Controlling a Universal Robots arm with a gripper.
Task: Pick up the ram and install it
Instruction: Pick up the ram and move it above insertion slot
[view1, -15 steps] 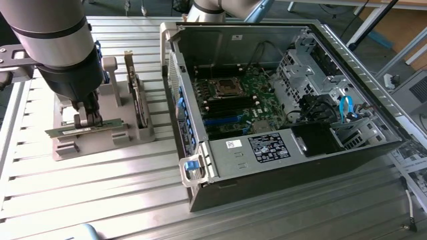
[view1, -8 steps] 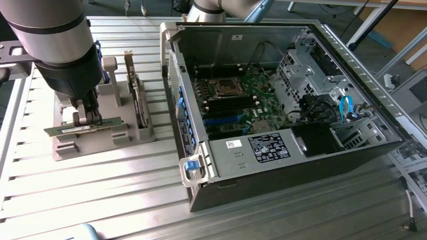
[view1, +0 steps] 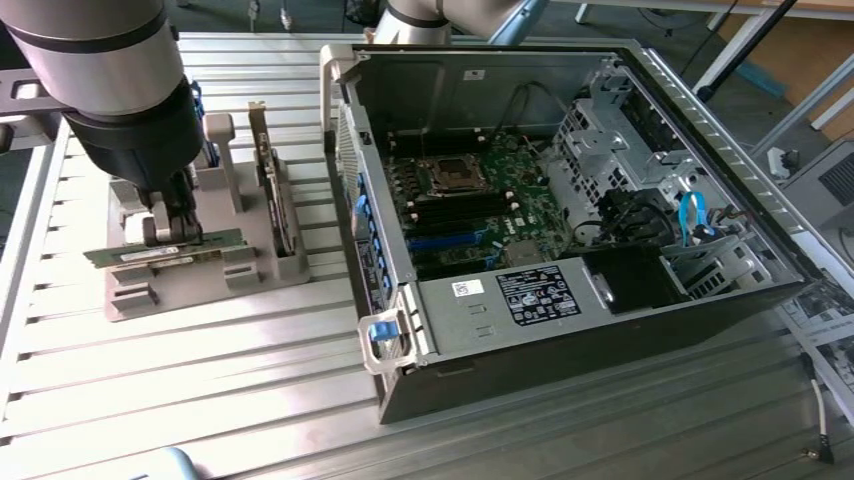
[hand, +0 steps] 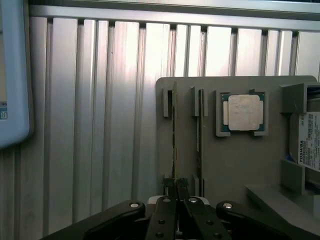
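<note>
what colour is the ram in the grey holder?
Green; the ram shows best in the exterior view.

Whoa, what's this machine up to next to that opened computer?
A robot arm has its claw shut on the ram, a thin green stick, at a gray holder on the table. The open case sits beside the holder, toward the exterior view's right. The ram is not in it yet.
</note>
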